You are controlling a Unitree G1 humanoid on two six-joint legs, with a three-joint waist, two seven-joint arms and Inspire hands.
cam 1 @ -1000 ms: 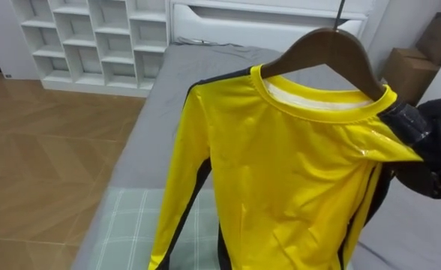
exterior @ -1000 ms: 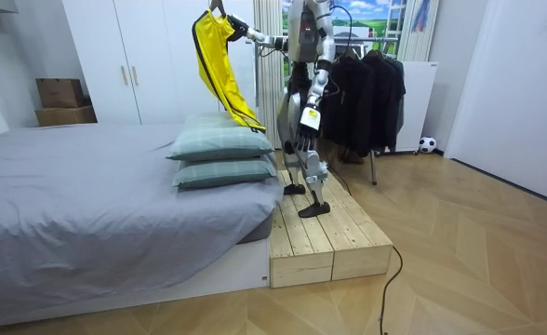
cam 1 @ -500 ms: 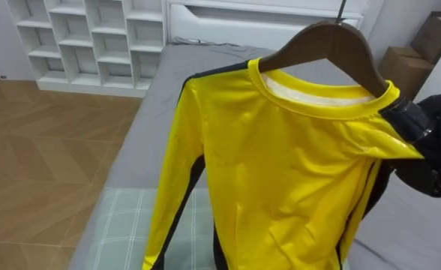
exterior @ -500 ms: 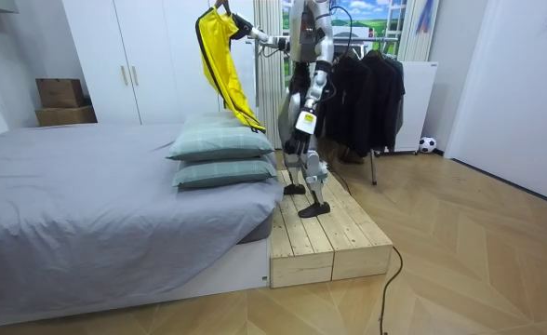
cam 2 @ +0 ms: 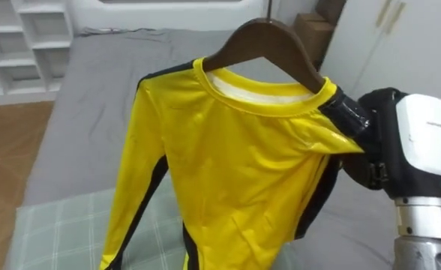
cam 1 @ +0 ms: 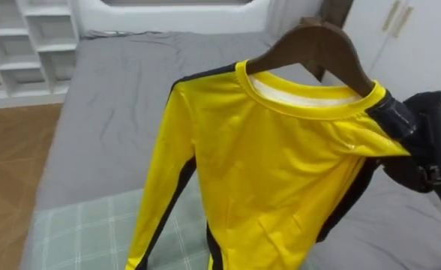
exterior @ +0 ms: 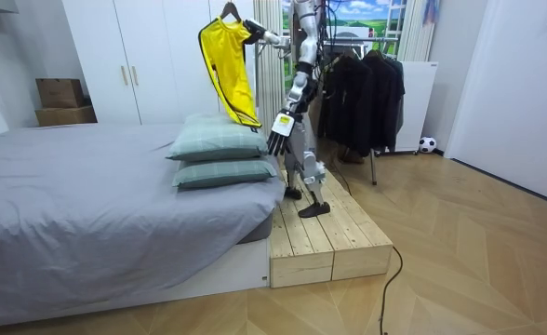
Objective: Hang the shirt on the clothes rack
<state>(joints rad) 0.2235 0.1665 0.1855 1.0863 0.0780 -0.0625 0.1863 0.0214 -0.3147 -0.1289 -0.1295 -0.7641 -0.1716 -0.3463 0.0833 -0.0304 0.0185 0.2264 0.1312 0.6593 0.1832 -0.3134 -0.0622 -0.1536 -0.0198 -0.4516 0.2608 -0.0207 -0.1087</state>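
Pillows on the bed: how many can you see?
2, stacked on the bed beside the robot: the top pillow, and the lower pillow beneath it. Others could be hidden behind them.

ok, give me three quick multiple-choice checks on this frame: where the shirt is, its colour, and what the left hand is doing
1. Where is the shirt?
A. spread flat on the bed
B. folded on the floor
C. on a hanger held up above the pillows

2. What colour is the shirt?
A. yellow with black bands
B. plain white
C. green check

3. What state is the left hand in?
A. shut on the hanger
B. open, hanging at the robot's side
C. pressing on a pillow

Answers:
1 C: the right hand grips one end of the hanger through the shirt's shoulder, and the room view shows the shirt hanging over the pillows.
2 A: the body is yellow, with black running down the sleeve and side.
3 B: in the room view its fingers hang relaxed and hold nothing.
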